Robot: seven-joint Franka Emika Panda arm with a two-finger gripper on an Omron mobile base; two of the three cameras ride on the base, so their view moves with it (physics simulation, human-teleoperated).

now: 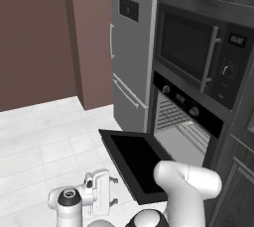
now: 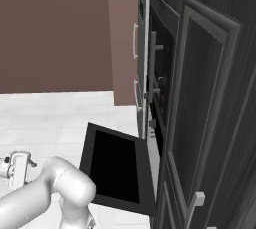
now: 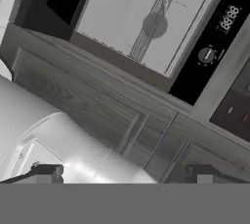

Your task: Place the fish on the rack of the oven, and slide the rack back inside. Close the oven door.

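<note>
The black oven (image 1: 186, 103) has its door (image 1: 136, 164) folded down flat and open, and the door (image 2: 116, 167) also shows from the other side. Grey wire racks (image 1: 174, 114) sit inside the pale cavity. In the hand view the rack bars (image 3: 152, 20) cross the cavity, with a round grey disc (image 3: 155, 25) among them. The fish is out of view. My gripper (image 1: 113, 191) hangs low over the floor, left of the door and apart from it. Its fingertips (image 3: 49, 173) stand wide apart with nothing between them, so the gripper (image 3: 125, 174) is open.
A black microwave (image 1: 194, 47) with a vertical bar handle sits above the oven. A steel fridge (image 1: 130, 47) stands to its left. Dark wood cabinet fronts (image 2: 210, 108) flank the oven. White tiled floor (image 1: 44, 132) spreads to the left, bounded by a brown wall.
</note>
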